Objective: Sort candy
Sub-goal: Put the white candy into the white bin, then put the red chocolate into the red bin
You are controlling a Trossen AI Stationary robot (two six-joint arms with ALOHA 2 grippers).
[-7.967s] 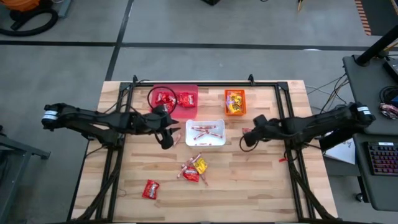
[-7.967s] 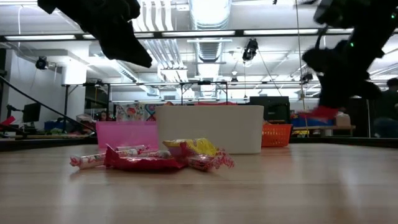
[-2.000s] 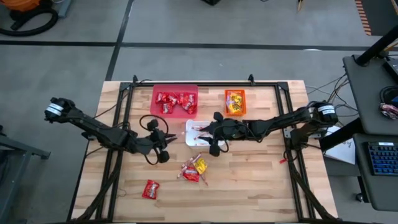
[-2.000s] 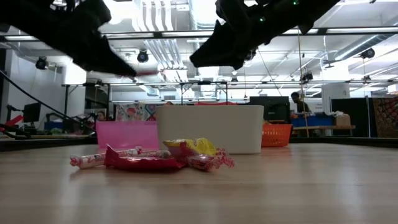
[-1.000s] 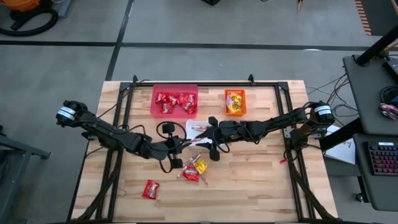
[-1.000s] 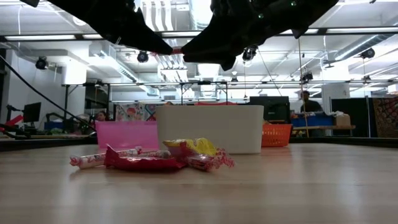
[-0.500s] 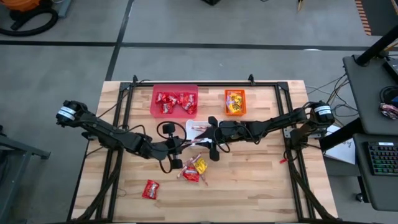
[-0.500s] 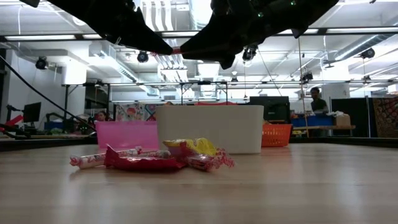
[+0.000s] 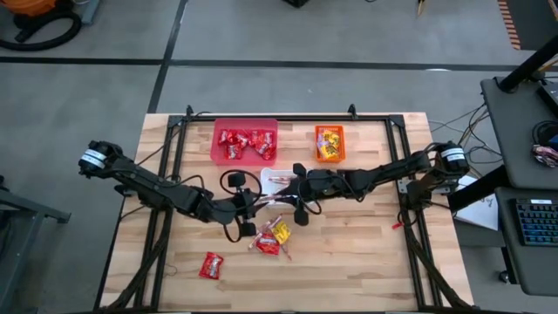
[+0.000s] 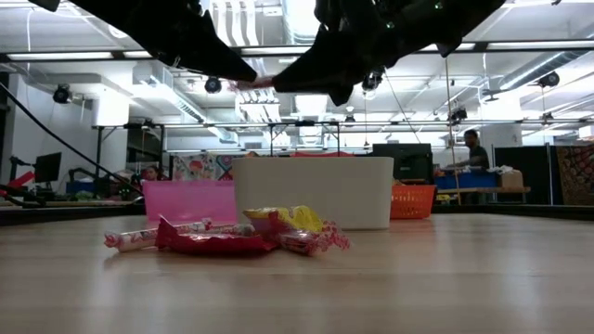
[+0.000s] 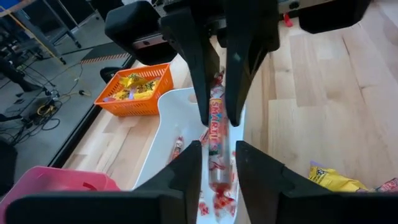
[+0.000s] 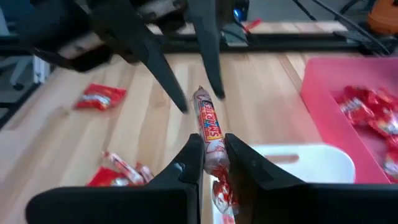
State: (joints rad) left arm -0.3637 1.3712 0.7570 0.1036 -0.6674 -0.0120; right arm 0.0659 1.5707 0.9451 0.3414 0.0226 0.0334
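— Where is the red-and-white wrapped candy stick (image 12: pixel 210 127)?

— In the air over the near left corner of the white rectangular plastic bin (image 10: pixel 311 190). The right gripper (image 12: pixel 214 146) is clamped on one end of it, both fingers pressed against the wrapper.

— And the left gripper (image 11: pixel 219 158)?

— It meets the right one nose to nose over that same corner of the white bin. Its fingers stand apart on either side of the stick's other end, with a gap showing, so it has no grip.

— What lies in the white bin?

— A few more sticks of the same kind.

— The other candy?

— A small heap of mixed candy (image 9: pixel 270 237) lies on the wooden table (image 9: pixel 366 253) just in front of the white bin: a yellow packet, red packets and sticks. One shiny red packet (image 9: pixel 211 265) lies alone, farther forward and to the left of the white bin. Behind the bin to its left, the pink-red plastic bin (image 9: pixel 245 122) holds red packets; behind it to its right, the orange plastic basket (image 9: pixel 330 129) holds yellow-orange ones.
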